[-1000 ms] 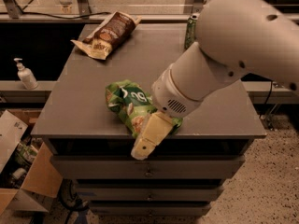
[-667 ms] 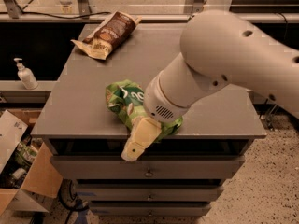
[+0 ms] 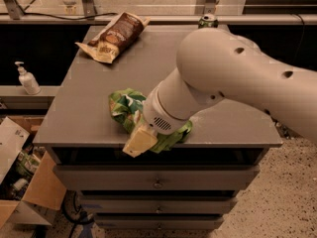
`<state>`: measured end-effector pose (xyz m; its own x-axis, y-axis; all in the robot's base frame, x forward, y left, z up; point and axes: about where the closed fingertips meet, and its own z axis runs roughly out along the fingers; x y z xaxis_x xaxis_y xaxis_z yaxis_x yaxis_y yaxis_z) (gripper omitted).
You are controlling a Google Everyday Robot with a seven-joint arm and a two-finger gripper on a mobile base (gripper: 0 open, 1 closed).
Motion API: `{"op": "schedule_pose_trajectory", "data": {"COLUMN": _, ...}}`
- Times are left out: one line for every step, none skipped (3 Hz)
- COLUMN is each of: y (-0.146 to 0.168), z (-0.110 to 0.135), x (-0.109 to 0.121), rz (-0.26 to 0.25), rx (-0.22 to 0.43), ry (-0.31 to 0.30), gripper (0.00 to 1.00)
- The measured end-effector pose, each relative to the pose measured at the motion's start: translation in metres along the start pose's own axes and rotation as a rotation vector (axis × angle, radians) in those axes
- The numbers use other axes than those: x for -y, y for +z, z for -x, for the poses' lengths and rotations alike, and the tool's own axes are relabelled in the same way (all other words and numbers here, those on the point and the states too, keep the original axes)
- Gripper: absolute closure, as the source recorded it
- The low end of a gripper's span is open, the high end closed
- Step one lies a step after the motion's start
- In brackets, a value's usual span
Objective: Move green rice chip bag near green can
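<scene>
Pincer (image 3: 140, 142) at the green rice chip bag (image 3: 124, 105), right on the surface's (image 3: 94, 118) front edge. Can't tell if it's gripping. Green can (image 3: 208, 20) sits at the back edge.

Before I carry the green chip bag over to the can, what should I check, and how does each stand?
1. Gripper at the green rice chip bag, by the cabinet top's front edge: ok.
2. Firm hold on the bag: cannot tell.
3. Green can located, at the back edge, partly hidden behind the arm: ok.
4. Bag near can: not ok, opposite edges.
5. Brown snack bag lies back left, off the straight route: ok.
</scene>
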<state>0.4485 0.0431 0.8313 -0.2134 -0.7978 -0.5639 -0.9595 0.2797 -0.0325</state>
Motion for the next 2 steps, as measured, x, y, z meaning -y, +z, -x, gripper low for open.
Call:
{"op": "schedule_pose_trajectory", "data": {"y": -0.0011, "z": 0.0002, "x": 0.0011, "rz": -0.004, "rx": 0.0, "ry": 0.002, "gripper": 0.65}}
{"op": "schedule_pose_trajectory", "data": {"y": -0.0032, "z": 0.0015, "x": 0.0013, "rz": -0.004, "rx": 0.0, "ry": 0.002, "gripper": 0.87}}
